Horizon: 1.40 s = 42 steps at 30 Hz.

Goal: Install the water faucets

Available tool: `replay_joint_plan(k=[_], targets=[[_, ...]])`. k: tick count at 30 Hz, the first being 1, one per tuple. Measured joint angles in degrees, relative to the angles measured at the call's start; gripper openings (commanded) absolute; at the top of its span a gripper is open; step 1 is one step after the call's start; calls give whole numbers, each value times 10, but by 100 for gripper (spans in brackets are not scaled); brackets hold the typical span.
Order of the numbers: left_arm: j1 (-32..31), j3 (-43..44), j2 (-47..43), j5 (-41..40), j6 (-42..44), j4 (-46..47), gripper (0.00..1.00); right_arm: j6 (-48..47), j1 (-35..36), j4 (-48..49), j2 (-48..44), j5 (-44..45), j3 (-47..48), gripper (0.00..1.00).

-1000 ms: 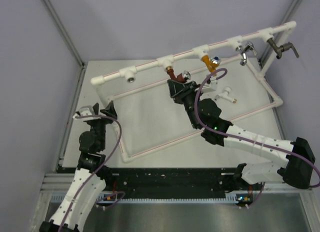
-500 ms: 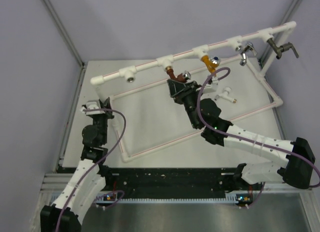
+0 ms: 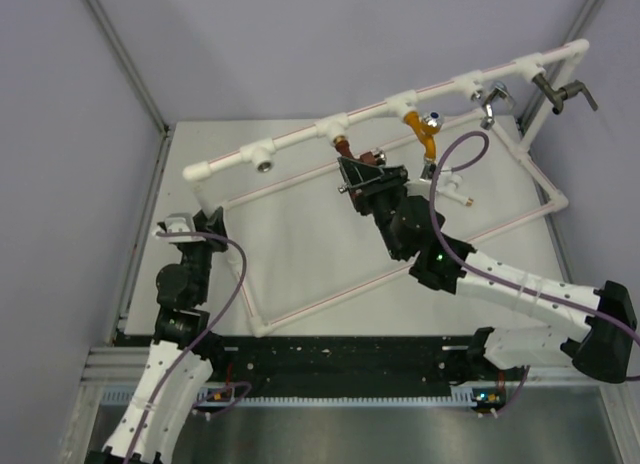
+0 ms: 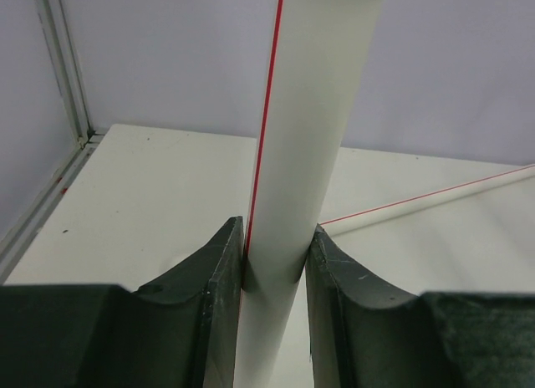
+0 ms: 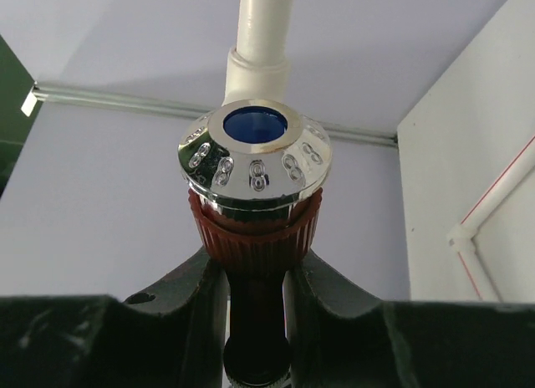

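The reddish-brown faucet [image 3: 346, 147] hangs at a tee of the white pipe frame's upper rail [image 3: 300, 134]. My right gripper [image 3: 363, 172] is shut on it. In the right wrist view the fingers clamp its dark body [image 5: 255, 308] below the ribbed red collar and the chrome knob [image 5: 255, 158] with a blue centre. My left gripper [image 3: 207, 222] is shut on the frame's left upright pipe [image 4: 309, 112], which has a red stripe. A white faucet [image 3: 459, 194] lies on the table inside the frame, partly behind the cable.
A yellow faucet [image 3: 421, 126], a silver one [image 3: 490, 100] and a dark one [image 3: 562, 92] hang on the rail to the right. An open tee socket [image 3: 263, 164] sits on the left. The frame's low pipes [image 3: 330, 292] ring the table, with walls close around.
My left gripper has swung in and closed on the frame's upright pipe. My right wrist has turned with the reddish-brown faucet, and the frame's rail has shifted slightly.
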Motion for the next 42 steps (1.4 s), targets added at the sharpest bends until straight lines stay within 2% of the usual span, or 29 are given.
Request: replay_joint_plan(k=[8, 11, 16, 17, 18, 19, 30, 35, 42], targets=[[0, -9, -59, 8, -28, -44, 0, 250, 0, -59, -19, -22, -2, 1], [0, -10, -64, 8, -31, -48, 0, 320, 0, -54, -17, -27, -7, 13], [1, -10, -64, 8, -32, -47, 0, 350, 0, -7, -15, -28, -27, 51], [1, -10, -64, 14, -33, -49, 0, 349, -1, 6, -11, -29, -29, 63], [0, -10, -65, 18, -33, -52, 0, 345, -2, 19, -6, -31, -33, 92], [0, -10, -66, 19, -34, -53, 0, 332, -2, 38, -2, -33, -39, 99], [0, -10, -66, 20, -36, -53, 0, 198, -12, 132, -10, -36, -77, 99], [0, -10, -62, 18, -37, -51, 0, 114, -11, 140, -56, -51, -92, 99], [-1, -8, -53, 16, -37, -46, 0, 45, -6, 129, -139, -80, -152, 99]])
